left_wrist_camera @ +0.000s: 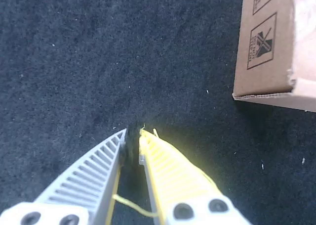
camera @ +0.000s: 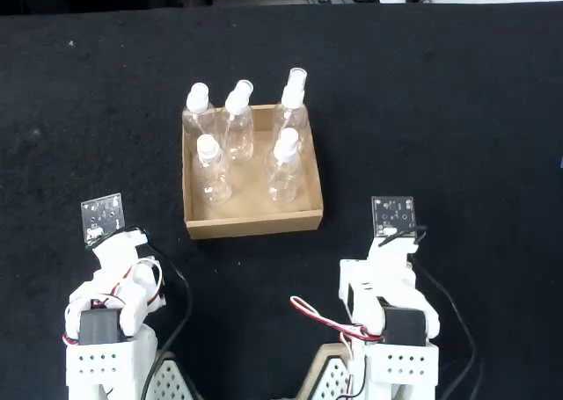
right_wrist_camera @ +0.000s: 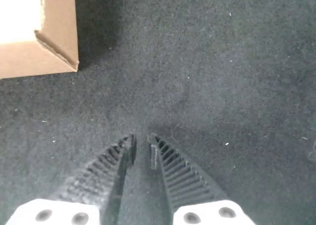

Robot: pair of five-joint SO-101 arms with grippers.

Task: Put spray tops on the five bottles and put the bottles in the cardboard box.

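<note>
The cardboard box (camera: 255,223) sits mid-table with several clear bottles standing inside, each with a white spray top, such as those at the back left (camera: 199,110), the back right (camera: 292,101) and the front right (camera: 285,164). The left arm (camera: 110,286) and right arm (camera: 391,286) are folded back near the table's front edge, well short of the box. My left gripper (left_wrist_camera: 132,132) is shut and holds nothing, hanging over bare cloth with a box corner (left_wrist_camera: 266,42) off to one side. My right gripper (right_wrist_camera: 141,138) is shut too, also over cloth, near another box corner (right_wrist_camera: 54,27).
Black cloth (camera: 440,110) covers the whole table. Open room lies on both sides of the box and between it and the arms. Red, white and black cables (camera: 321,316) trail by the right arm's base.
</note>
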